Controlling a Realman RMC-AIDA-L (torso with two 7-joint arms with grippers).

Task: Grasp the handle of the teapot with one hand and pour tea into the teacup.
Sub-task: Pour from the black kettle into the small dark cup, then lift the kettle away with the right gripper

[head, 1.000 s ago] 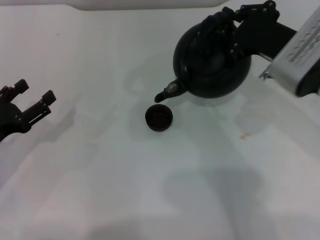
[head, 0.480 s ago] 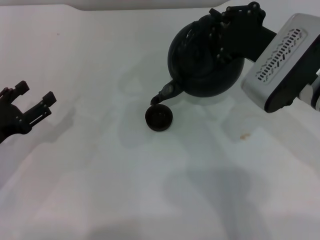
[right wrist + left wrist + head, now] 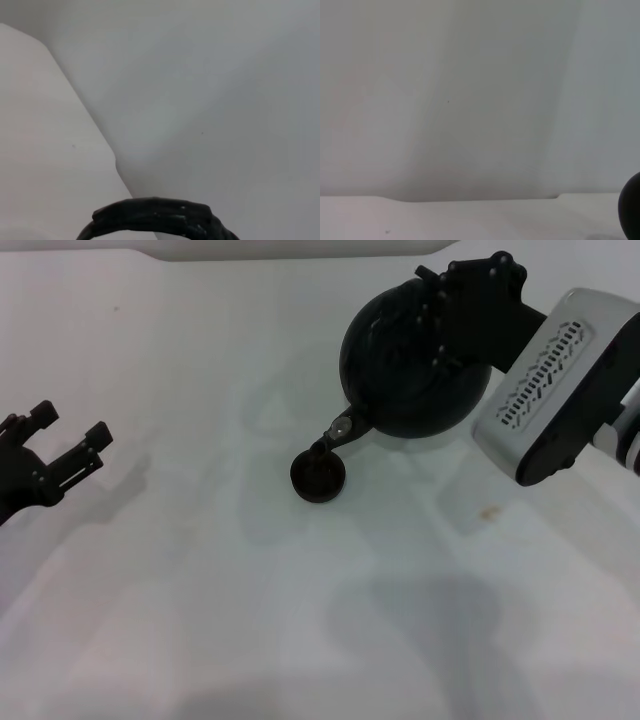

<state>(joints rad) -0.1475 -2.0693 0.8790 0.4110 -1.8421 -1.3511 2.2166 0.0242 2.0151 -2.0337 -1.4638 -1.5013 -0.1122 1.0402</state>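
Your right hand [image 3: 462, 302] grips the handle [image 3: 159, 216], teapot [image 3: 412, 365] tilted; the spout hangs just above the teacup [image 3: 318, 476], at 7 o'clock.

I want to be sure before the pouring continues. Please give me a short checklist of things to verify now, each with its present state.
1. Right gripper on the handle of the teapot: ok, the pot hangs tilted from it in the head view.
2. Spout above the teacup: ok, its tip is over the cup's far rim.
3. Teacup upright on the table: ok.
4. Tea flowing or cup level: cannot tell.
5. Left gripper out of the way: ok, open and parked at the robot's far left.
6. Spills near the cup: cannot tell; only a small brownish mark lies farther right.
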